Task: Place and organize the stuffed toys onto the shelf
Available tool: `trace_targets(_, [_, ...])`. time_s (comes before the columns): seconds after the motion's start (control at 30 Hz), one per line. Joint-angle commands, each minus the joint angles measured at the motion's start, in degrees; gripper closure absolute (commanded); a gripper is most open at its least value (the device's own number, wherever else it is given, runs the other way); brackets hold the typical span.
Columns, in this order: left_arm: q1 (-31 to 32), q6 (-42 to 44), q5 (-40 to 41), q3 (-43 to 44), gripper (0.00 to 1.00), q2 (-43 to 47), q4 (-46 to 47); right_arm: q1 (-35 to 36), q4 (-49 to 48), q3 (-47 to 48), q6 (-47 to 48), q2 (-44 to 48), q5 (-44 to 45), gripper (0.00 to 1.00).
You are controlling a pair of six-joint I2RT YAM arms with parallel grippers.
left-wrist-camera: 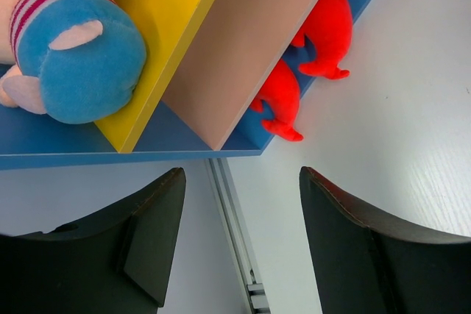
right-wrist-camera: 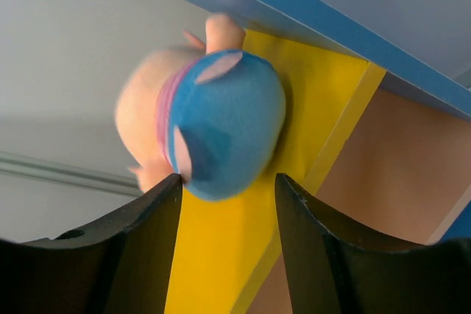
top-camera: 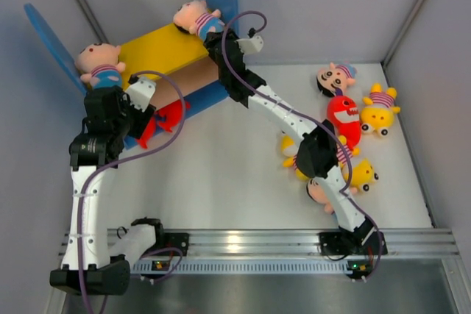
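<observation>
Your left hand (left-wrist-camera: 241, 176): spread, near shelf (left-wrist-camera: 73, 146) end panel. Your right hand (right-wrist-camera: 228, 179): spread, tips flanking pink-faced doll (right-wrist-camera: 224, 112).

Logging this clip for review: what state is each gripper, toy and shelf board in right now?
left doll: resting on yellow board.
right doll: on yellow board, other end.
red monster: lying under tan board.
loose toys: scattered on table, unshelved.
left gripper: open, empty.
right gripper: open, tips beside right doll's blue bottom.

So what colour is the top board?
The top board is yellow, clearest in the top external view.
</observation>
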State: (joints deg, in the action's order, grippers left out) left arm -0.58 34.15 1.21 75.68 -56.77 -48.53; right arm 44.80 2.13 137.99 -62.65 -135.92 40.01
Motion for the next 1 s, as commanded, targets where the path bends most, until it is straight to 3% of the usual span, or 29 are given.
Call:
trace_targets(0.0, [0.23, -0.84, 0.9, 0.7, 0.3, 0.26, 0.9, -0.41, -4.85, -2.35, 2.44, 5.74, -2.21, 0.46])
trace_targets(0.23, [0.23, -2.16, 0.98, 0.87, 0.3, 0.17, 0.9, -0.41, -11.79, -14.93, 8.59, 18.29, -5.11, 0.39])
trace_targets(0.37, [0.31, -3.3, 1.6, 0.09, 0.3, 0.78, 0.72, -0.85, -16.37, -25.12, 20.8, 28.76, -12.74, 0.29])
trace_targets(0.5, [0.23, -3.57, 0.11, -3.51, 0.29, 2.72, 0.55, -11.37, -7.89, -38.11, 22.84, 41.57, -33.17, 0.27])
trace_targets(0.63, [0.23, -4.18, -2.86, -6.86, 0.28, 4.04, -1.03, -25.7, 5.41, -44.73, 29.76, 46.18, -42.89, 0.23])
trace_targets(0.73, [0.23, -5.06, -3.15, -8.61, 0.28, 4.13, -2.62, -37.47, 10.42, -45.72, 37.42, 43.12, -50.63, 0.2])
trace_targets(0.87, [0.23, -5.24, -2.8, -10.81, 0.27, 3.86, -3.85, -52.49, 20.35, -33.35, 42.69, 29.69, -60.39, 0.23])
trace_targets(0.97, [0.23, -5.06, -1.83, -11.69, 0.27, 3.08, -4.46, -56.21, 27.28, -19.82, 47.18, 17.12, -61.89, 0.23])
